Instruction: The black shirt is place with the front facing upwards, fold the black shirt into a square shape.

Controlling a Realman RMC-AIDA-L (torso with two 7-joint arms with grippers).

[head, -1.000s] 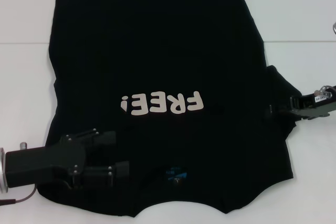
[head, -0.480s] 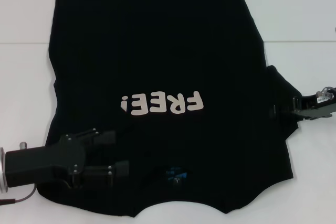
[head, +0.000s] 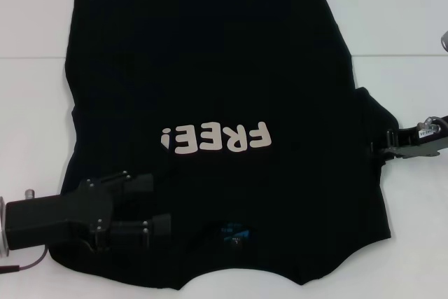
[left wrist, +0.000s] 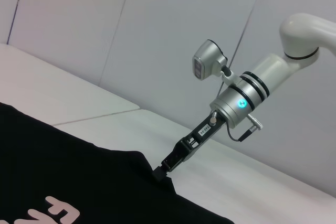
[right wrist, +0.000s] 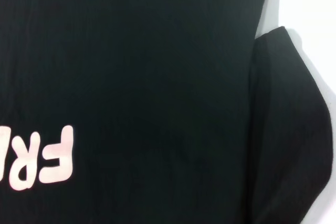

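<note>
I see the black shirt (head: 210, 68) lying spread flat on the white table (head: 399, 12), front side up. It covers most of the middle of the table, its hem toward the far edge and its collar toward the near edge. The cream "FREE!" lettering (head: 215, 138) reads upside down from the head view and sits roughly mid-chest. A small blue neck label (head: 234, 232) shows near the collar, close to the near edge.

The left gripper (head: 157, 204) hovers over the shirt's shoulder area at the near left corner of the table. I see its 2 fingers (head: 140, 183) spread apart, held over the cloth with nothing between them. The pads do not touch the fabric.

The right gripper (head: 381, 146) is at the shirt's sleeve (head: 371, 113) on the right side of the table. In the left wrist view, the right gripper (left wrist: 160, 172) meets the sleeve edge with its fingers still partly open, closing on the black shirt there. The fabric rises in a small peak at the contact point.

The right wrist view shows only the shirt body, part of the lettering, and the sleeve (right wrist: 286, 129) lying beside the body against the white table.
</note>
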